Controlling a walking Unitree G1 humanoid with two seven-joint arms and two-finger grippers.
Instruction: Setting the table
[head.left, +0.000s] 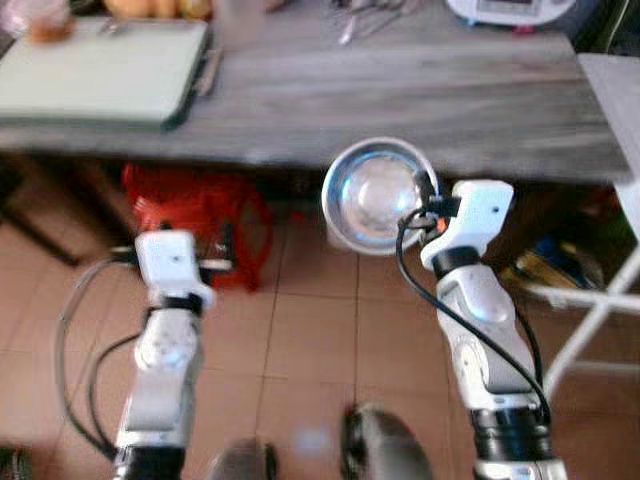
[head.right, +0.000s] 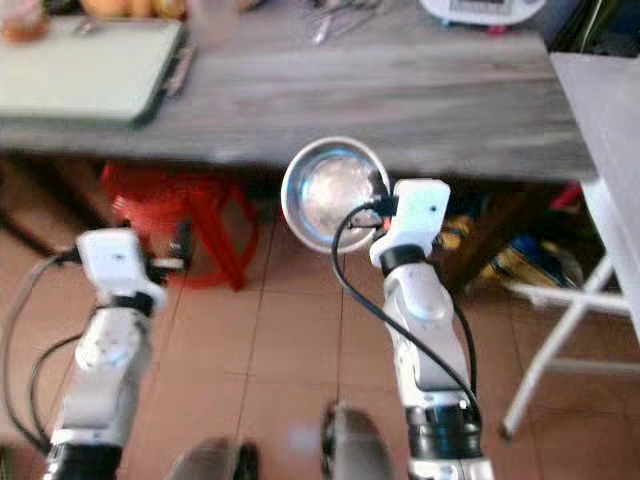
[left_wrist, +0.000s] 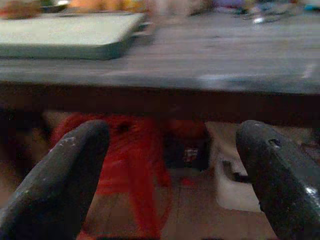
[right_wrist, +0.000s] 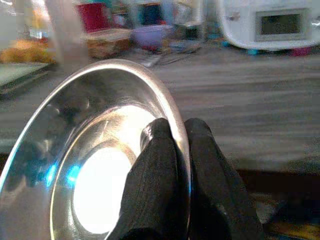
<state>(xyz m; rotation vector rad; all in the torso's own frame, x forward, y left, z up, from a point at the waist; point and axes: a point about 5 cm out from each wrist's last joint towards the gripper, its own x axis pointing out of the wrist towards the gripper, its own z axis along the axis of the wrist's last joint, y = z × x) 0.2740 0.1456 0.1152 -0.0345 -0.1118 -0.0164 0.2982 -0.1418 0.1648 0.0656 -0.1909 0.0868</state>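
The right gripper (right_wrist: 175, 150) is clenched on the rim of a round, shiny stainless-steel bowl (head.left: 375, 195), one black finger inside the rim and the other outside, as the right wrist view shows. The bowl is held in the air just in front of the near edge of a long grey wooden table (head.left: 400, 100), tilted so its hollow faces up toward the head camera. In the left eye view the bowl sits near the centre, at about 1 o'clock from the middle of the picture, with the white wrist housing of the right arm (head.left: 470, 215) touching it at its 3 o'clock side and a black cable looping down from there.

The left gripper (left_wrist: 170, 175) is released: its two dark fingers (left_wrist: 60, 180) stand wide apart with nothing between them, pointing at the table's near edge and a red plastic stool (head.left: 195, 220) beneath it. The left arm (head.left: 170, 300) is at 8 o'clock in the left eye view, well apart from the bowl.

On the tabletop, a pale green rectangular tray (head.left: 100, 75) lies at 10 o'clock. A white appliance with a small display (right_wrist: 272, 22) stands at the far edge around 1 o'clock, and some blurred metal utensils (head.left: 365, 15) lie at 12 o'clock. The floor is of reddish-brown tiles (head.left: 310, 340), and a white metal frame (head.left: 590, 320) stands at 4 o'clock.
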